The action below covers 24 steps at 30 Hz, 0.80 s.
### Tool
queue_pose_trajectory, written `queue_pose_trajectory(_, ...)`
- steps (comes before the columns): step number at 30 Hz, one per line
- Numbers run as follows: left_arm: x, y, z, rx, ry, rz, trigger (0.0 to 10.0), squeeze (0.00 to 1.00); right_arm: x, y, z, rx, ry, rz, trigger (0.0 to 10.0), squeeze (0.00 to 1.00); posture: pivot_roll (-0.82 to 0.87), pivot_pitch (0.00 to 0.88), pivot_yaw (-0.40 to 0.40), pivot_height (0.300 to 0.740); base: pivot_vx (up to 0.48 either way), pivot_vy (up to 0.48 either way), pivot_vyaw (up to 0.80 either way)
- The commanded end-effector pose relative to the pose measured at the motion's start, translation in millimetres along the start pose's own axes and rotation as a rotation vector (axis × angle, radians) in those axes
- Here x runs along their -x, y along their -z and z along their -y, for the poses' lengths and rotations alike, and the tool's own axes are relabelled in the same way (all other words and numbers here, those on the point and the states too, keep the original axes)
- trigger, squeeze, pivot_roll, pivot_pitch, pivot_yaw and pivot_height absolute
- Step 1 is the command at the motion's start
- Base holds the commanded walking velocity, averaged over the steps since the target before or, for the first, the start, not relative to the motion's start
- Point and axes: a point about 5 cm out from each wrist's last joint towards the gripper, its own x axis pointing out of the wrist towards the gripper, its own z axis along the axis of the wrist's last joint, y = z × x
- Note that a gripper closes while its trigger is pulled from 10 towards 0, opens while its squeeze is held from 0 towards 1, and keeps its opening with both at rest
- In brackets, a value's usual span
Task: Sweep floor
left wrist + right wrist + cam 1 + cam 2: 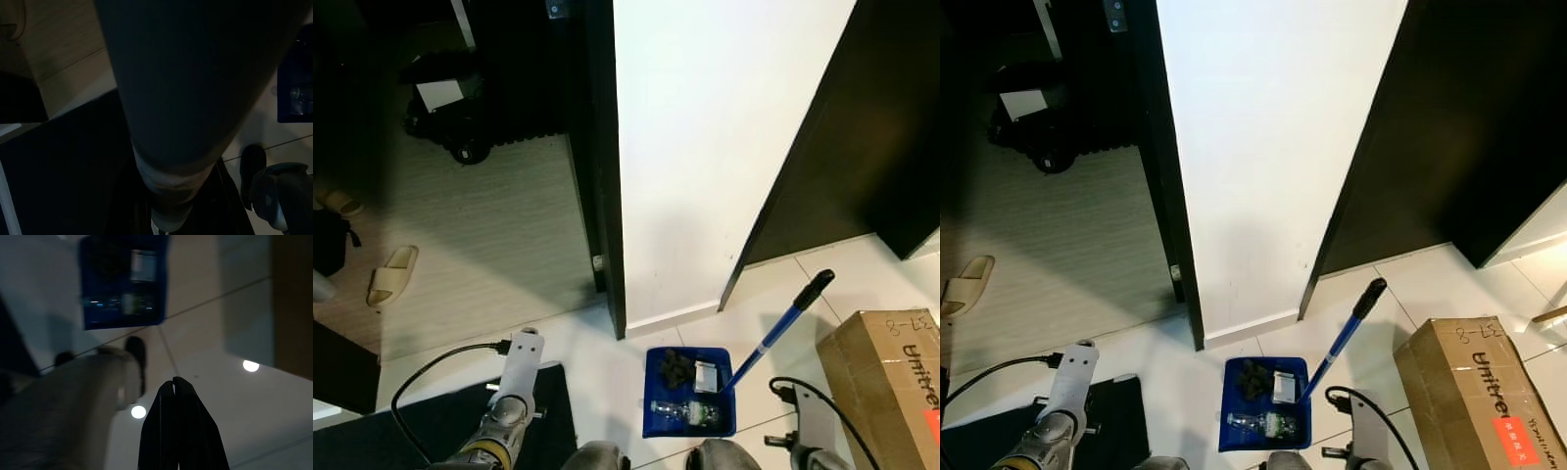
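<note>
Two black fingers of the right gripper point(177, 382) are pressed together, pointing down at the white floor point(597, 352). I cannot tell how the left gripper's jaws stand. One blue dustpan point(689, 392) sits on the tiles, holding one bottle point(685, 413), one small box point(706, 376) and dark scraps. One cardboard box point(886, 377) stands nearby.

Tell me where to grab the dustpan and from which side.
Grip the black end of the blue handle, coming from the right with the right gripper. The handle slants up and right from the loaded dustpan, leaving that end raised and free, beside the cardboard box.
</note>
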Motion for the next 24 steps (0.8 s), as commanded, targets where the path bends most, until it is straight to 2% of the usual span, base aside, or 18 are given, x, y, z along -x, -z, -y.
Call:
queue_pose_trajectory(1,1.0,8.0,-2.1,-0.035,-0.011,-0.036,10.0,0.0,-0.5,-0.4,-1.5,0.011,0.005,-0.008,10.0,0.0,0.04,0.0,-0.004,0.74,0.0,0.0,0.0)
queue_pose_trajectory(8,1.5,9.1,2.6,-0.057,0.003,-0.038,10.0,0.0,-1.0,-1.0,-6.2,0.024,0.014,-0.002,10.0,0.0,0.03,0.0,0.001,0.74,0.0,0.0,0.0)
queue_pose_trajectory(12,1.8,7.1,11.2,-0.061,0.02,-0.03,10.0,0.0,-1.7,-17.4,4.8,0.03,0.033,0.06,10.0,0.0,0.02,0.0,-0.005,0.74,0.0,0.0,0.0)
queue_pose_trajectory(19,2.0,5.2,16.8,-0.067,0.029,-0.025,10.0,0.0,-2.0,-28.2,9.3,0.032,0.04,0.099,10.0,0.0,0.01,0.0,0.005,0.74,0.0,0.0,0.0)
queue_pose_trajectory(21,2.1,2.1,23.7,-0.081,0.043,-0.019,10.0,0.0,-2.2,-40.7,10.7,0.037,0.048,0.147,10.0,0.0,0.0,0.0,0.013,0.74,0.0,0.0,0.0)
queue_pose_trajectory(24,2.2,0.5,27.5,-0.087,0.049,-0.017,10.0,0.0,-2.1,-44.4,11.6,0.038,0.052,0.161,10.0,0.0,0.01,0.0,0.015,0.74,0.0,0.0,0.0)
